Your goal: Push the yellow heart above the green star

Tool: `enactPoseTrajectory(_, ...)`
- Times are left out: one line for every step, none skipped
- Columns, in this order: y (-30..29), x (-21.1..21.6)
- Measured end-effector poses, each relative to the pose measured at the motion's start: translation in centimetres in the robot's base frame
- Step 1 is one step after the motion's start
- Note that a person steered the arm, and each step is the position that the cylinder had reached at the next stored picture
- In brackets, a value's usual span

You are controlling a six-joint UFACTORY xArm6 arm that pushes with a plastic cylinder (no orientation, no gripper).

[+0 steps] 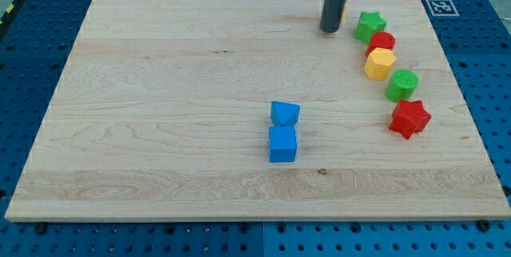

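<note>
Since the arm ends in a plain dark rod, the state of the jaws cannot be told. My tip (330, 30) is set on the pale wooden table (160, 89). A yellow sliver (343, 22), shape unclear, is seen against its right side. The green star block (370, 25) lies just beyond, and a yellow faceted block (380, 64) lies lower right.

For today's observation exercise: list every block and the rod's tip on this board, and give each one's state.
my tip: on the board, left of the green star, apart
green star: top of the right-hand chain
red block: partly hidden by the yellow block
yellow block: mid-chain, hexagonal
green block: below yellow
red star: chain's bottom
blue blocks: touching, centre
</note>
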State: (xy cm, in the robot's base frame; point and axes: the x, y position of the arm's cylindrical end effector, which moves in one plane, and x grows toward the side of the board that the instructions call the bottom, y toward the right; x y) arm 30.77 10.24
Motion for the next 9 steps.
enactPoseTrajectory(-4.1, -0.7)
enactPoseTrajectory(-4.7, -3.7)
enactPoseTrajectory(-4.7, -4.1)
enactPoseTrajectory(-3.4, -4.1)
enactPoseTrajectory(-1.4, -4.1)
enactPoseTrajectory(0.1, -4.1)
enactPoseTrajectory(1.8, -4.1)
enactPoseTrajectory(3.4, -4.1)
enactPoseTrajectory(3.8, -4.1)
